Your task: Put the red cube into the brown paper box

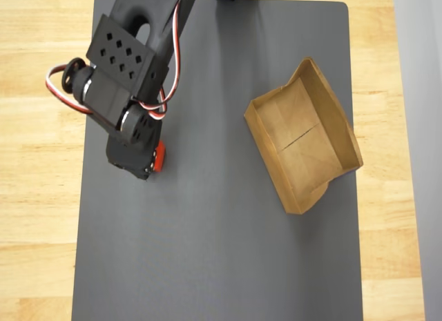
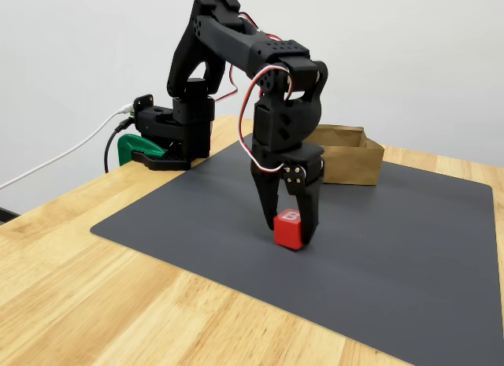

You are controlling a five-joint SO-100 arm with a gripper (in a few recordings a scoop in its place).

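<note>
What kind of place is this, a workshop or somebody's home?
Probably a small robotics test bench: a black arm clamped to a wooden table, a grey mat, a red cube between its fingers, a brown paper box.

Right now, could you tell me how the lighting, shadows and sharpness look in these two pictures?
In the overhead view, light is soft and even; the arm hides most of the red cube, and the brown paper box is sharp. In the fixed view, the gripper casts only a faint shadow on the grey mat; no glare or blur.
</note>
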